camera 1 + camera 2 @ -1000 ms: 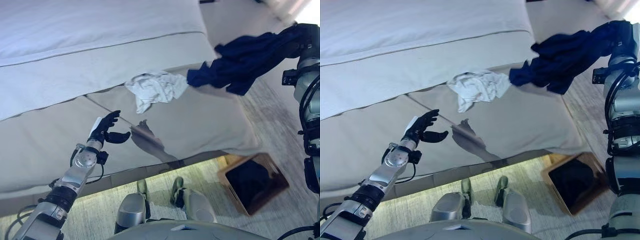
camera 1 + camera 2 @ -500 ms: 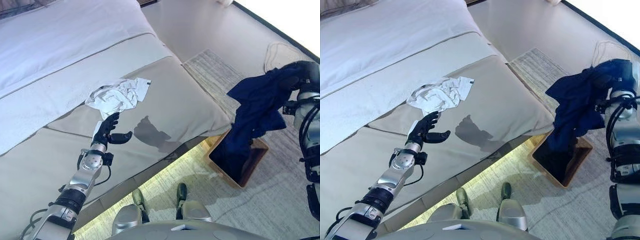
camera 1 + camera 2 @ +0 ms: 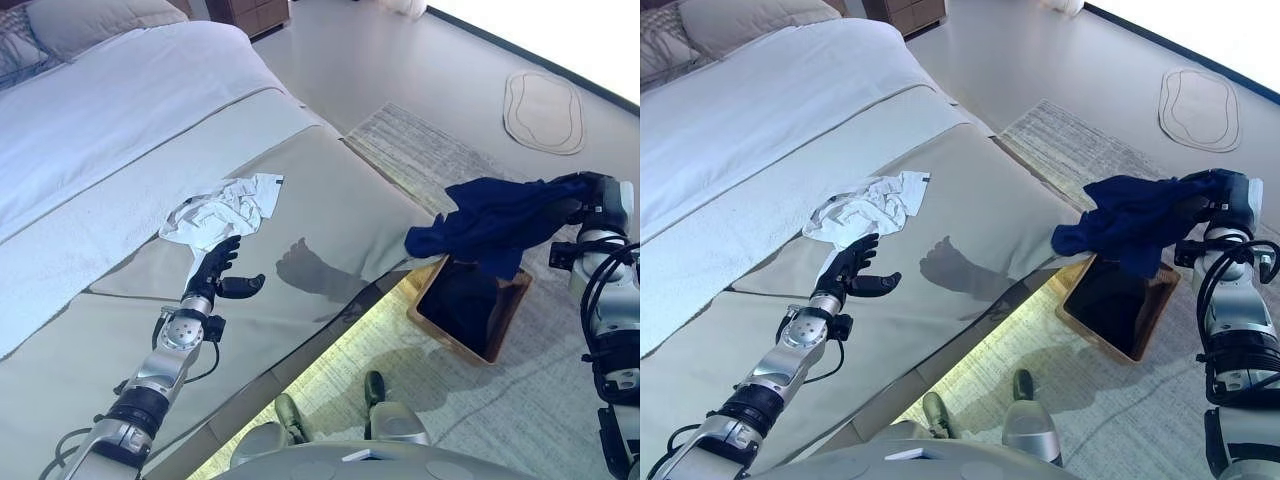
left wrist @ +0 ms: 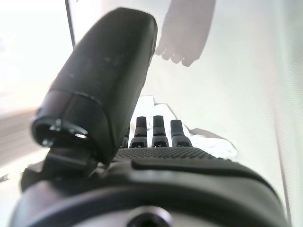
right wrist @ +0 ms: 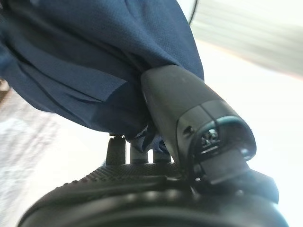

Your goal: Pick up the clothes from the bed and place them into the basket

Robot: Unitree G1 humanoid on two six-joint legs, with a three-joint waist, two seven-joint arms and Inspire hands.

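Two garments: one white garment (image 3: 222,206) crumpled on bed (image 3: 130,120); one navy garment (image 3: 497,217) above basket (image 3: 468,305); one basket on floor; two rugs: striped rug (image 3: 440,160), oval rug (image 3: 544,97); two pillows (image 3: 95,20).

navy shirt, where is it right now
The navy shirt hangs from the right hand on the robot's right, in the air above the basket on the floor, past the bed's corner.
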